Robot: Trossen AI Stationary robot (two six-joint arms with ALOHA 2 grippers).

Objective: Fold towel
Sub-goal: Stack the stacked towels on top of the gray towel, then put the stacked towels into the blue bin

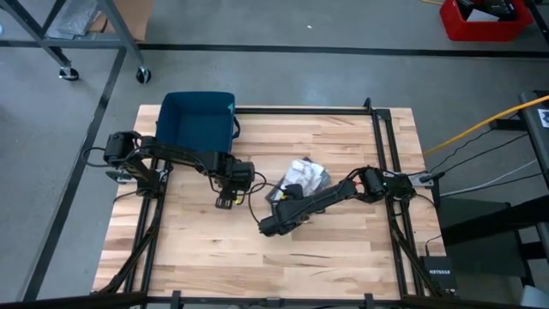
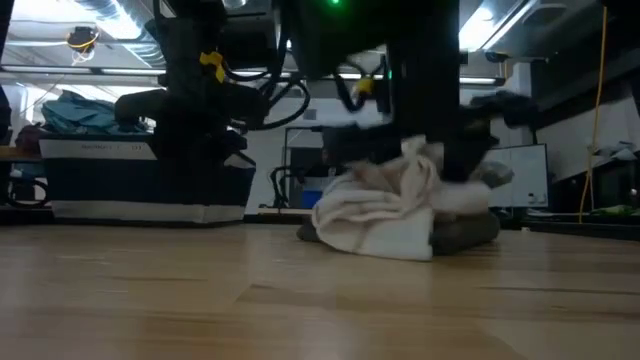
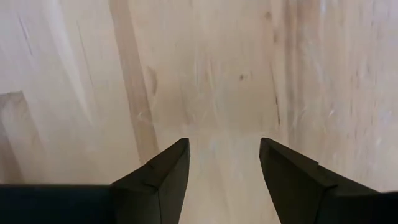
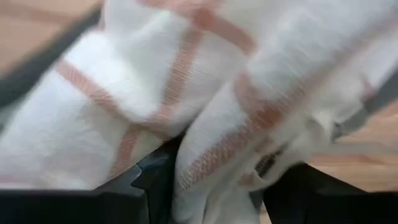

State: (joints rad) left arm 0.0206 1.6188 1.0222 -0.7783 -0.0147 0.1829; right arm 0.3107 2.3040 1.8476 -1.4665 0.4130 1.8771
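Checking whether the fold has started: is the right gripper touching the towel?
Touching. The right wrist view shows towel cloth bunched between the right gripper fingers.

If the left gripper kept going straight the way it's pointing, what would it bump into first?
Probably just the bare wooden table. The left gripper is open and empty, and only wood shows ahead of it. The towel lies off to its side.

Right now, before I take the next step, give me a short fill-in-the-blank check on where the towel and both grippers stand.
1. The towel lies ____ on the table, not flat.
2. Towel cloth sits between the fingers of the ____ gripper.
3. The left gripper is open over bare ____.
4. The blue bin stands at the table's far ____ corner.

Missing words: crumpled; right; wood; left
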